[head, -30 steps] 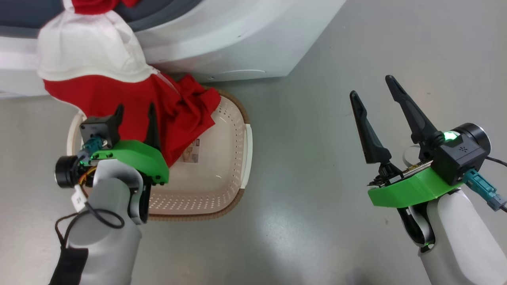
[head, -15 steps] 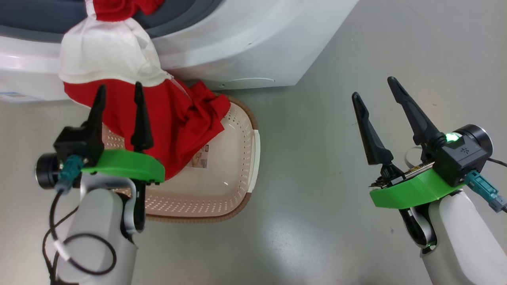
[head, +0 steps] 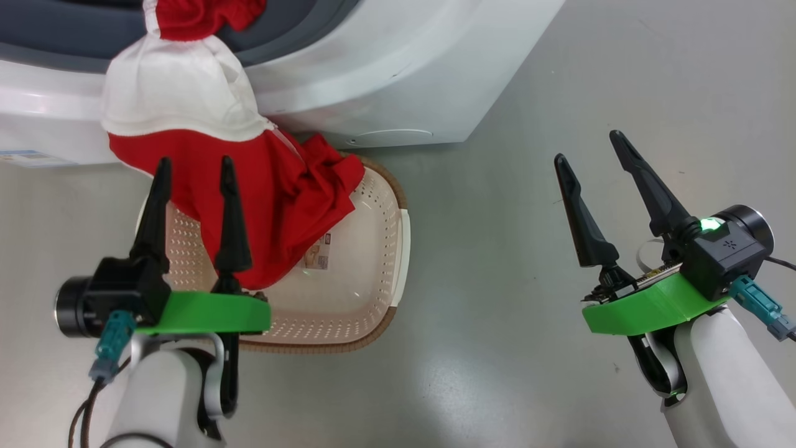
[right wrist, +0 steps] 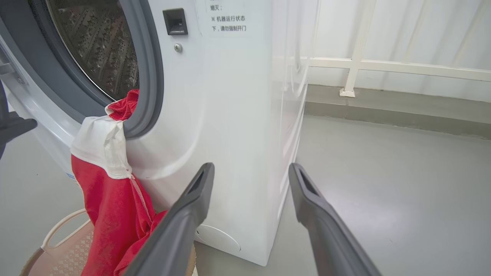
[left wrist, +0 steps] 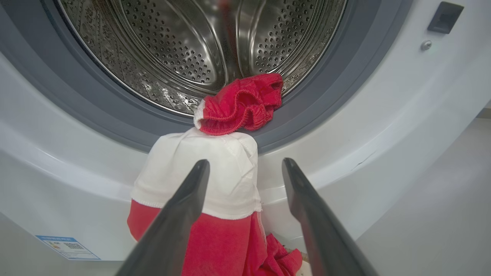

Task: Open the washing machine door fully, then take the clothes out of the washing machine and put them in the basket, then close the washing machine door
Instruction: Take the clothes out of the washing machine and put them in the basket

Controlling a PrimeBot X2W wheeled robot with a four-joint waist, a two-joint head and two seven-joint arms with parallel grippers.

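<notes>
I see the clothes (head: 261,186), a red garment with a white panel, hanging out of the washing machine (head: 385,68) at the upper left of the head view. Its top end is bunched on the grey rubber ring (left wrist: 318,99) below the perforated steel drum (left wrist: 172,46), and its lower end lies crumpled in the cream perforated basket (head: 373,261), which sits on the floor in front of the white machine, left of centre

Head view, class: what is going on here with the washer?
A two-armed robot is emptying the white front-loading washing machine. A red and white fabric garment hangs out over the grey rubber ring, its lower end lying in the cream perforated plastic basket on the floor. Both claws are open and empty: the left claw hovers over the basket by the garment, the right claw off to the side.
</notes>
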